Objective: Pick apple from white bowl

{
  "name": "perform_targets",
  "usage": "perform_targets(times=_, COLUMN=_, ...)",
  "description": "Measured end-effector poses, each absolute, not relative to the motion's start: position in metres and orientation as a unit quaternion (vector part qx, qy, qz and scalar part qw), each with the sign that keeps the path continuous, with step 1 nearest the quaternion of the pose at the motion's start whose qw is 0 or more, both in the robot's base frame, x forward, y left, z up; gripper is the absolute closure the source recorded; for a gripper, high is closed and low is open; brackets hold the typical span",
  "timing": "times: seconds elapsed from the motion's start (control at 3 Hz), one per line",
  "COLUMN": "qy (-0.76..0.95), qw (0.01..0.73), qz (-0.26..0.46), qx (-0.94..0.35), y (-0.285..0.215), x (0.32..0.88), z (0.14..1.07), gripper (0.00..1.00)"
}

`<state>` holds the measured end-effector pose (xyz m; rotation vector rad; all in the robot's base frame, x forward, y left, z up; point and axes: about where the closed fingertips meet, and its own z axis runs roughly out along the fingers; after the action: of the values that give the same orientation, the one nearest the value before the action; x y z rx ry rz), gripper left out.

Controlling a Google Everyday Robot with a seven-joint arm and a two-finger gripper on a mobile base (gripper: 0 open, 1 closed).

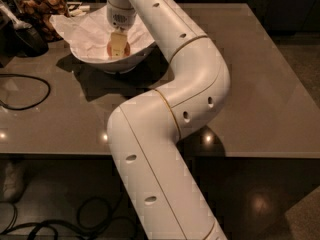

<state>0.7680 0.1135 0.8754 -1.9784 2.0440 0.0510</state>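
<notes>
The white bowl (82,55) stands at the back left of the table, lined with crumpled white paper (85,31). The apple (126,49), small and orange-red, lies inside the bowl. My gripper (117,46) reaches straight down into the bowl and sits right over the apple, covering its middle. The apple's red skin shows on both sides of the gripper. The long white arm (200,79) runs from the bottom of the view up to the bowl.
The bowl sits on a grey-brown table (260,84). A jar of brown snacks (42,6) and a black object (22,36) stand left of the bowl. A black cable (30,91) loops on the table's left. More cables lie on the floor.
</notes>
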Motion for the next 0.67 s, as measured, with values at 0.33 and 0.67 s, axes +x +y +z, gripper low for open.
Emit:
perform_targets(times=0.33, qy=0.709, qw=0.144, qz=0.021, qx=-0.690, y=0.1130, x=0.7686, z=0.8694, gripper=0.34)
perform_targets(times=0.67, qy=0.708, qw=0.140, qz=0.024, qx=-0.692, y=0.1140, x=0.7689, z=0.8634, gripper=0.48)
